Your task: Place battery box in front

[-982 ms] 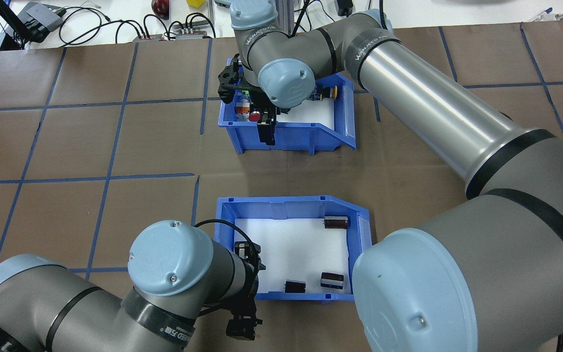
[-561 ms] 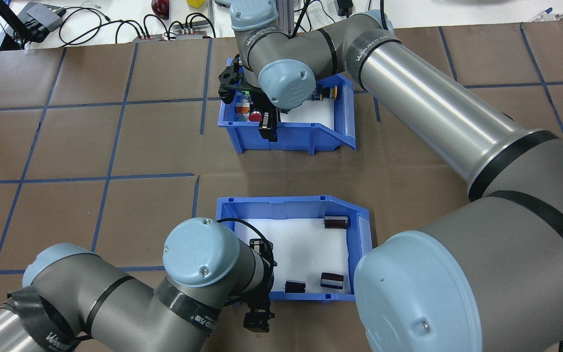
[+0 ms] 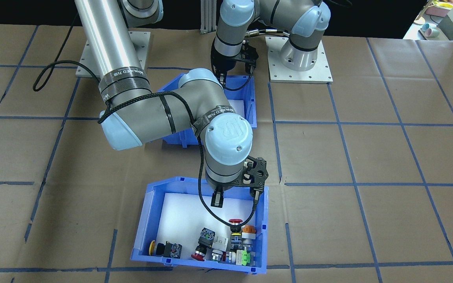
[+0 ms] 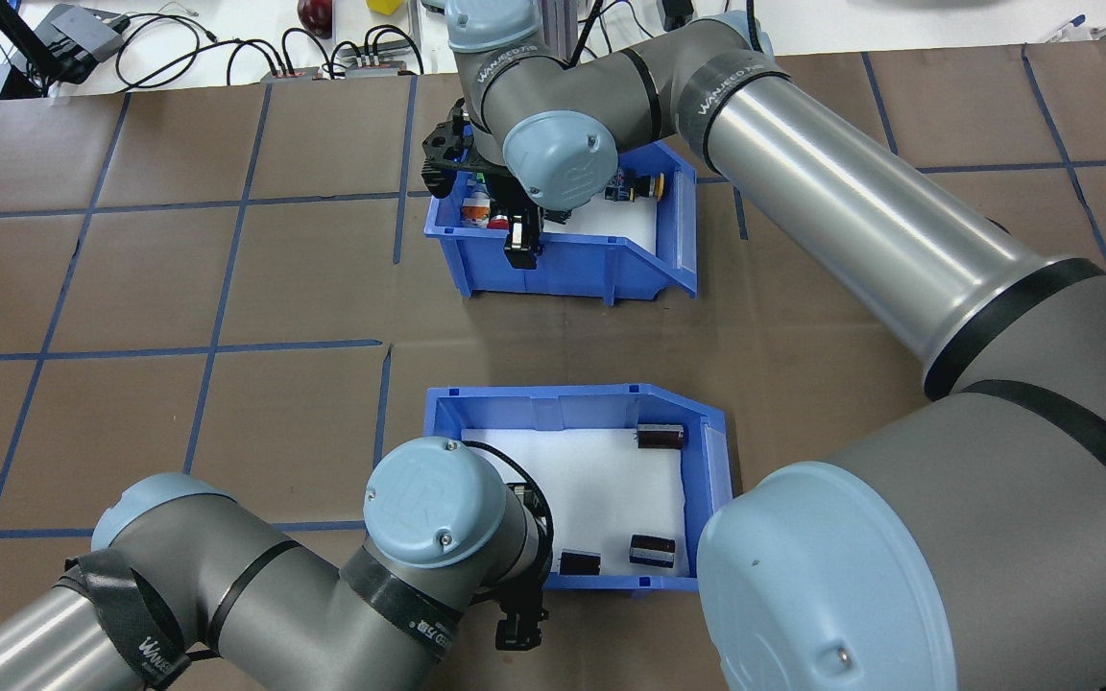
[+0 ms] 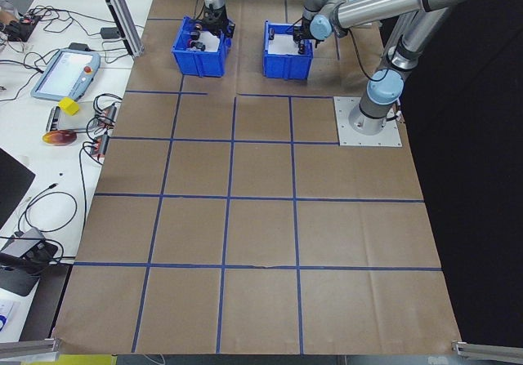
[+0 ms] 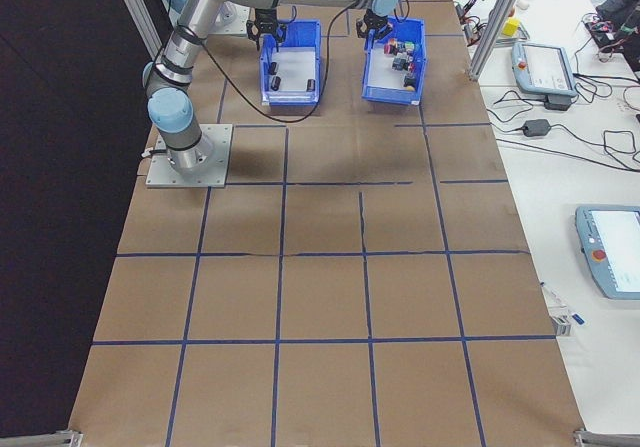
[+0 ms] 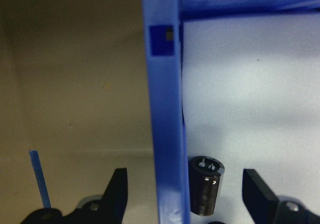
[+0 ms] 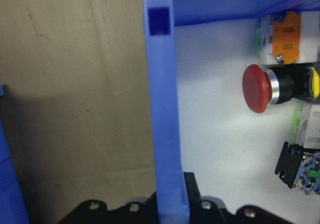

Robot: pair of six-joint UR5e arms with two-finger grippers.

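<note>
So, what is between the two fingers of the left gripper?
In the left wrist view, the battery box wall stands between the fingers, one outside, one inside.

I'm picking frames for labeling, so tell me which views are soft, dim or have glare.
Left wrist view: dim and soft, the blue bin wall blurred up close, the dark cylinder recognisable but not sharp. Right wrist view: brighter, the red button fairly sharp. Overhead view: bright streaks of glare along the right arm's metal tube. Both side views: evenly lit, the bins small and far off.

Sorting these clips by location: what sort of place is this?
Probably a robotics lab workbench: a paper-covered table marked with blue tape squares, teach pendants and cables on side benches, and blue parts bins.
</note>
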